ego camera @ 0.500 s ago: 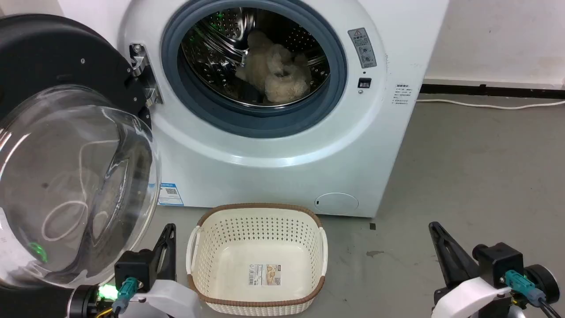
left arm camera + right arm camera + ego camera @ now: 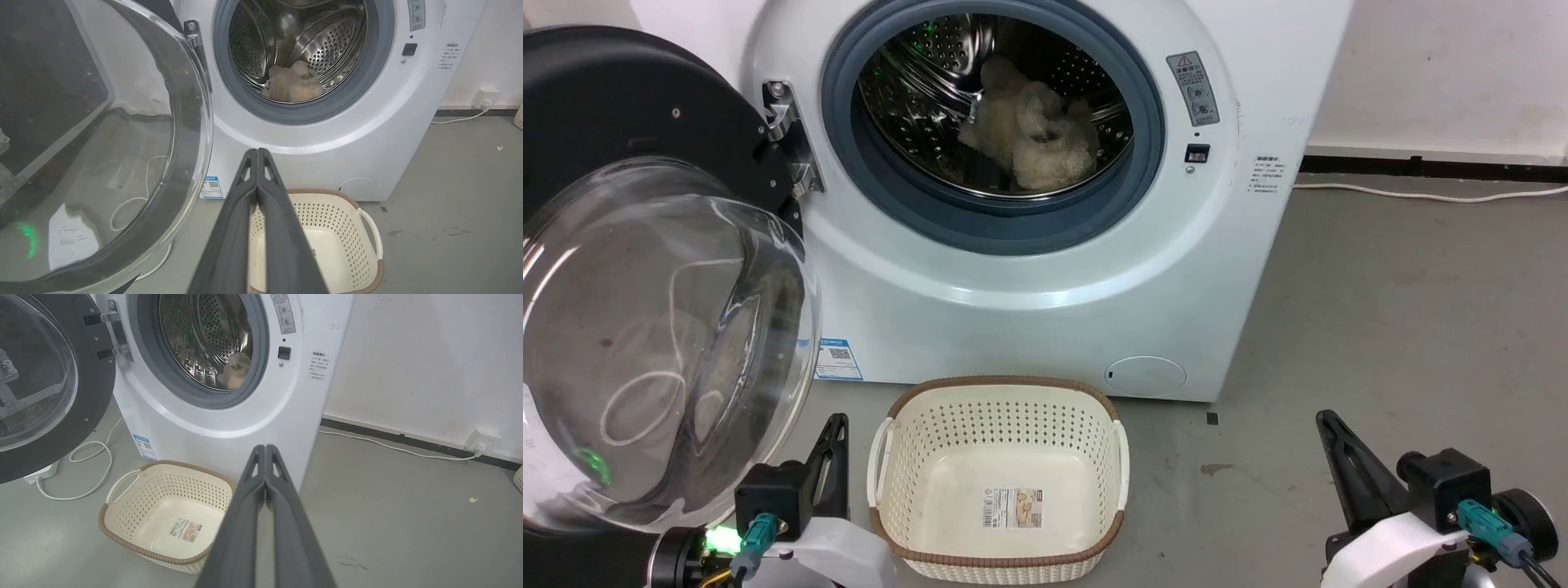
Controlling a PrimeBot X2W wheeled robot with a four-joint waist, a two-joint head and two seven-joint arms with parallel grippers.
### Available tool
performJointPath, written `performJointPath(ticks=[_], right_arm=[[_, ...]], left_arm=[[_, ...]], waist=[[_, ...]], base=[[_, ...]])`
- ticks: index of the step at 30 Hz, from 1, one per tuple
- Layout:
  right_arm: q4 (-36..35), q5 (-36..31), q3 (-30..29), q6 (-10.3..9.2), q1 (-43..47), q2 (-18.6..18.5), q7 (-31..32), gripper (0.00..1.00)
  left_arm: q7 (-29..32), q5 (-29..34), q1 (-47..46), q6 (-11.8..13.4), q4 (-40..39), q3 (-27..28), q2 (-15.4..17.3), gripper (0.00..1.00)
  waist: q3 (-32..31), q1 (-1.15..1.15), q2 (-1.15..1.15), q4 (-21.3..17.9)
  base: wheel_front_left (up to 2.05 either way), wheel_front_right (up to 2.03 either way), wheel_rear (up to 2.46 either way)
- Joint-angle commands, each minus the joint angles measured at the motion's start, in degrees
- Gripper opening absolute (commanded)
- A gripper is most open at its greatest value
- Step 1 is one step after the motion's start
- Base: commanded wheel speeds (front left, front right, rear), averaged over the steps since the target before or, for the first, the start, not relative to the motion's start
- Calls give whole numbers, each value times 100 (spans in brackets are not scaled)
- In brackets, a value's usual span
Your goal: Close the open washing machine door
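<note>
Both jaws together: dark left gripper (image 2: 258,151), dark right gripper (image 2: 265,447). Black-rimmed round glass door (image 2: 662,343) wide open on white washing machine (image 2: 1029,302).

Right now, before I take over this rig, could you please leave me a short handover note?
Left gripper: shut, empty, low near the door's glass.
Right gripper: shut, empty, low at the right.
Washing machine door: swung wide open on the left of the washing machine; fluffy item in the drum; cream basket on the floor in front.
Done: nothing. Left: push the door shut.
</note>
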Motion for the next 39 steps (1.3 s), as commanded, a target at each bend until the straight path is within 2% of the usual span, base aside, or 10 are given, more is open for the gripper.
performJointPath(ticks=[1, 30, 31, 39], right_arm=[[-27, -29, -2, 6, -79, 24, 3, 0], [-27, -29, -2, 6, -79, 24, 3, 0], [0, 0, 2, 0, 0, 0, 0, 100], [16, 58, -14, 0, 16, 0, -44, 100]], left_arm=[[1, 15, -87, 12, -23, 6, 0, 0], [1, 15, -87, 12, -23, 6, 0, 0], [-1, 0, 0, 0, 0, 3, 0, 100], [-44, -22, 5, -14, 18, 6, 1, 100]], waist=[[0, 0, 0, 0], [0, 0, 0, 0], [0, 0, 0, 0], [1, 0, 0, 3]], base=[[0, 0, 0], [0, 0, 0], [0, 0, 0], [0, 0, 0]])
